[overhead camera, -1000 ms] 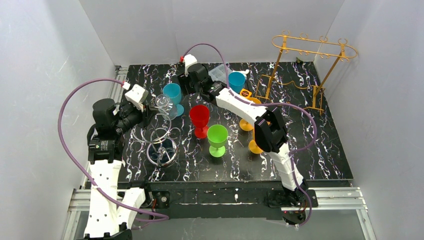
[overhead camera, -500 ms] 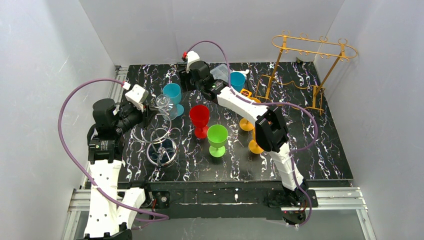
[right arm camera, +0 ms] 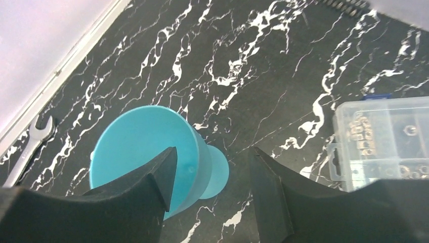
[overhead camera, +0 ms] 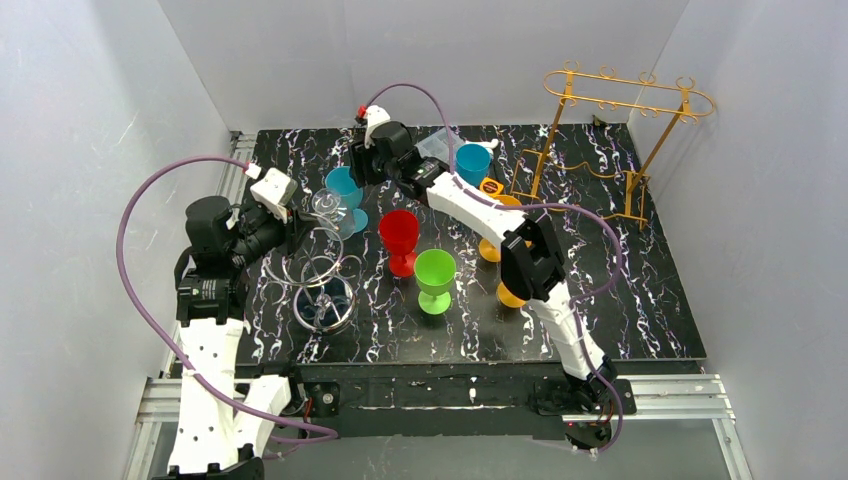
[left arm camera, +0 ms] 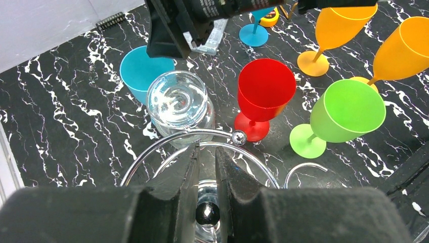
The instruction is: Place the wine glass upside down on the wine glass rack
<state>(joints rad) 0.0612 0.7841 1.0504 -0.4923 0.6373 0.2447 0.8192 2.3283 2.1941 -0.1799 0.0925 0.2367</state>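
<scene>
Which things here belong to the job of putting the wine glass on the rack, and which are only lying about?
Job in hand:
- clear wine glass, beside the rack
- chrome wire rack
- blue wine glass, below the open right tool

Lying about:
- red wine glass
- green wine glass
- plastic parts box
- wrench

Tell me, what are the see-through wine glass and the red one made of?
The clear wine glass looks like real glass or clear plastic: see-through, with bright glints. The red wine glass looks like plastic: solid colour, soft sheen, not see-through.
</scene>
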